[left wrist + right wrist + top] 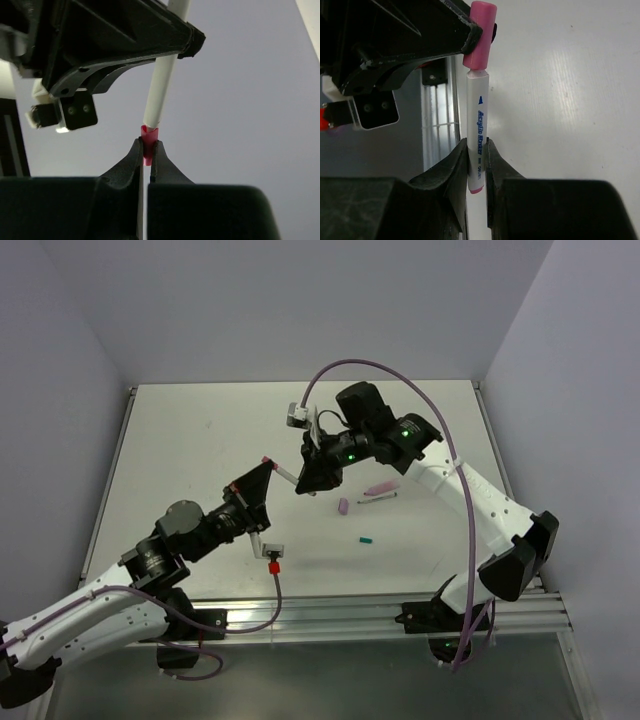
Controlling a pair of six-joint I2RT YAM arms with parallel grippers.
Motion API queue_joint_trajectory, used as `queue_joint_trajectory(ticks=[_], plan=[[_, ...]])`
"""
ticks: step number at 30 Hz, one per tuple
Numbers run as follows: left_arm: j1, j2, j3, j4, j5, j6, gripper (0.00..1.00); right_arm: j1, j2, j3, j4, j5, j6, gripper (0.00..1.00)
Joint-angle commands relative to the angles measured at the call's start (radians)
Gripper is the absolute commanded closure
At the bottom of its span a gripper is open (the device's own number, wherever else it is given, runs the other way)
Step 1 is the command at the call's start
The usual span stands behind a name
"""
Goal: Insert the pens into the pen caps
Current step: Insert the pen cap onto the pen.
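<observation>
Over the white desk (190,440), my left end effector (149,147) pinches a short pink plastic cap (149,134), nearly on the slim white plastic pen (478,115) my right end effector (477,150) grips, while a lilac cap (343,506) and a teal cap (366,538) wait.

- The counter (200,440) is a plain white rectangular top with a few small dark specks on its surface.
- A pink pen (379,489) lies right of centre, pointing roughly left to right.
- A slim pale pen (378,500) lies just beside it on the near side, almost parallel; whether the two touch cannot be told.
- A lilac cap (343,506) lies on its side near the pens' left ends.
- A teal cap (366,538) lies alone, nearer the front edge, apart from the rest.
</observation>
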Motion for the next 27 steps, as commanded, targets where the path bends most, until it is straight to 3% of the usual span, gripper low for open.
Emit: queue_joint_trajectory(ticks=[1, 6, 10, 19, 27], plan=[[-0.011, -0.019, -0.016, -0.015, 0.096, 0.09, 1.0, -0.028, -0.035, 0.066, 0.075, -0.247, -0.06, 1.0], [-0.011, -0.031, -0.077, 0.083, 0.134, 0.134, 1.0, -0.034, -0.061, 0.034, 0.073, -0.411, -0.091, 1.0], [-0.011, -0.033, -0.091, 0.069, 0.145, 0.17, 1.0, -0.033, -0.055, 0.049, 0.075, -0.455, -0.069, 1.0], [-0.01, -0.043, -0.079, -0.135, 0.136, 0.227, 1.0, -0.025, -0.003, 0.039, 0.072, -0.361, 0.027, 1.0], [-0.009, -0.034, -0.094, -0.213, 0.125, 0.267, 0.99, -0.025, 0.046, 0.023, 0.083, -0.426, 0.08, 1.0]])
